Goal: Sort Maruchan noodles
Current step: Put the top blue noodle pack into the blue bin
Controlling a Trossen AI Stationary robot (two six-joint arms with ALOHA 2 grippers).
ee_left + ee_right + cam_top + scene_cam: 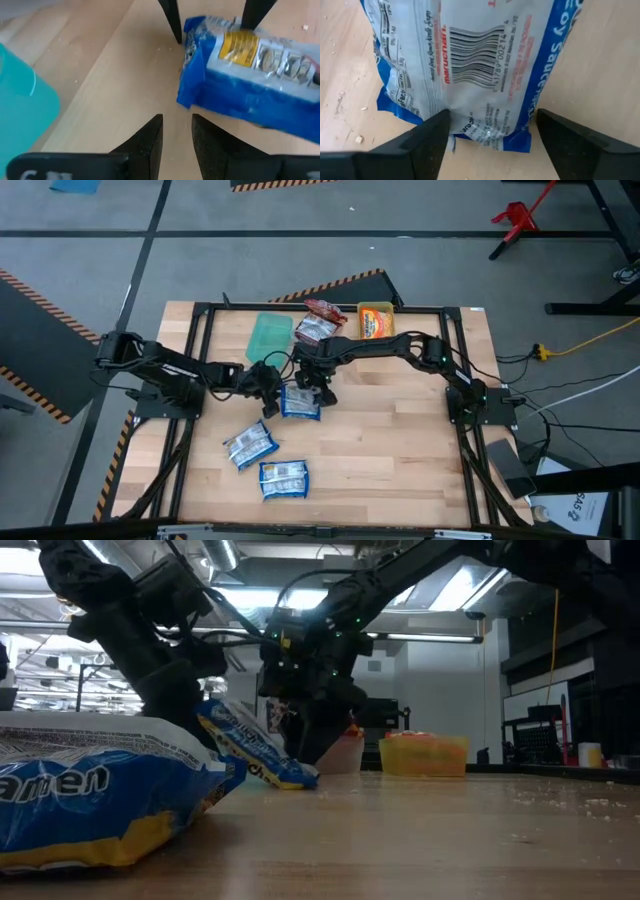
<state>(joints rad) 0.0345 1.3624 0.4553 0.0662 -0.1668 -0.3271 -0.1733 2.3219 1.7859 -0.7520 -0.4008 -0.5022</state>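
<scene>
Looking down on the counter (400,450), I see both arms meeting over one blue packet (300,402) near the middle, just in front of the bins. My right hand (316,392) reaches in from the right and sits over that packet's far edge; its wrist camera shows the fingers (427,137) spread wide, one at each side of the packet's end, with the barcode side of the wrapper facing the lens. I can't tell whether either finger actually touches the plastic. My left hand (268,383) comes in from the left and sits just beside the same packet's left edge. Its two fingers (150,140) stand close together with only a narrow gap, nothing between them, resting above bare wood next to the packet's corner.

From counter level, the packet (255,752) is tilted, one end raised between the two hands and the other end down on the wood.

Two more blue packets lie nearer the front: one (249,447) skewed, one (284,478) squarer below it. At the back sit a green bin (268,337), a clear bin (318,322) holding a maroon packet (324,309), and a yellow bin (376,321) holding an orange packet (376,326).
</scene>
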